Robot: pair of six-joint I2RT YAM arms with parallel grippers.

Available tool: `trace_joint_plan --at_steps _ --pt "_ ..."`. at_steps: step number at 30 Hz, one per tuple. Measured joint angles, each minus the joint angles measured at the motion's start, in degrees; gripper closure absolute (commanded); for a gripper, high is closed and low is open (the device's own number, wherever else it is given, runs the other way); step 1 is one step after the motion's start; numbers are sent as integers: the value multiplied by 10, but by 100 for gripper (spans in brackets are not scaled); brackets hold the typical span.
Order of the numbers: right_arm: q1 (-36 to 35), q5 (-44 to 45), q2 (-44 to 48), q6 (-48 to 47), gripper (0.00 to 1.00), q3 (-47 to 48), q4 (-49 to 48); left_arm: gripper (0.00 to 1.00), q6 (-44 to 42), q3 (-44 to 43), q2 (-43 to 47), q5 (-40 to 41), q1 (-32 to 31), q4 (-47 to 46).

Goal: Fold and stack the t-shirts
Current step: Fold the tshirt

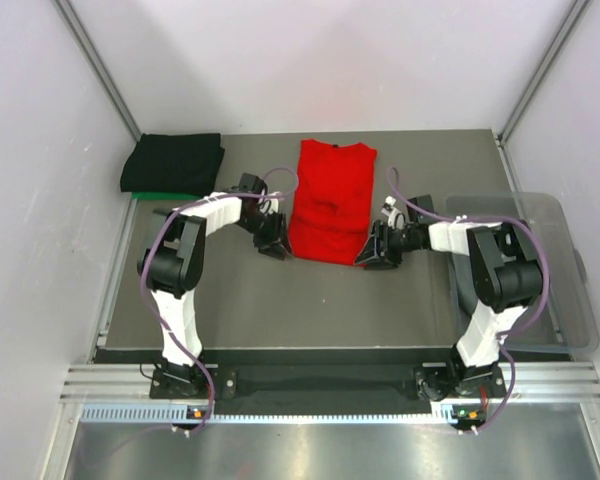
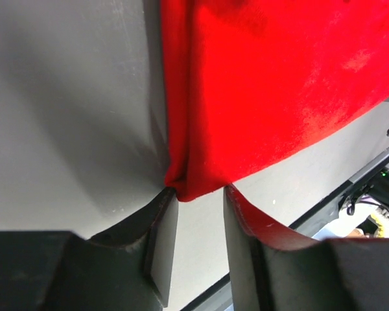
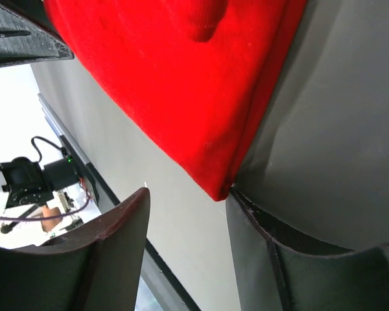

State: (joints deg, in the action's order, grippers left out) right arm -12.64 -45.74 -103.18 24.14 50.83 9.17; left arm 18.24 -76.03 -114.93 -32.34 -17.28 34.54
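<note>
At six o'clock hem of red t-shirt [image 1: 330, 200], left claw [image 1: 274, 244], right claw [image 1: 367, 254] both spread, gripping nothing; cloth soft, floppy, so pinch corners.

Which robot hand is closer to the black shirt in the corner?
Left. The left gripper is at the near left corner of the red t-shirt, on the same side as the black t-shirt. The right gripper is at the opposite near corner, farther away.
</note>
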Motion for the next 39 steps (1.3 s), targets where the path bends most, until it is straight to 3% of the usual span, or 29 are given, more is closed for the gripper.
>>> trace_joint_plan --at_steps 3,4,6,7,10,11,18,28,39 --pt "1 2 -5 0 55 3 -2 71 0 -1 -1 3 0 0" --pt "1 2 -7 0 58 3 -3 84 0 -3 -4 4 0 0" --pt "2 2 -13 0 66 3 -8 97 -2 -9 -13 6 0 -1" --pt "4 4 -16 0 69 4 -9 100 -1 -12 -17 3 0 0" --pt "4 8 -24 -4 96 7 -14 100 -2 -14 -18 0 0 -1" --pt "4 13 -25 -9 100 7 -13 100 -2 -14 -18 0 0 -2" --pt "15 34 2 -37 100 6 -3 100 -2 8 5 8 0 -14" --pt "26 41 203 -66 100 2 18 100 -2 51 185 17 -1 -47" --pt "46 41 324 -56 100 -64 37 100 -2 67 227 17 -23 -54"
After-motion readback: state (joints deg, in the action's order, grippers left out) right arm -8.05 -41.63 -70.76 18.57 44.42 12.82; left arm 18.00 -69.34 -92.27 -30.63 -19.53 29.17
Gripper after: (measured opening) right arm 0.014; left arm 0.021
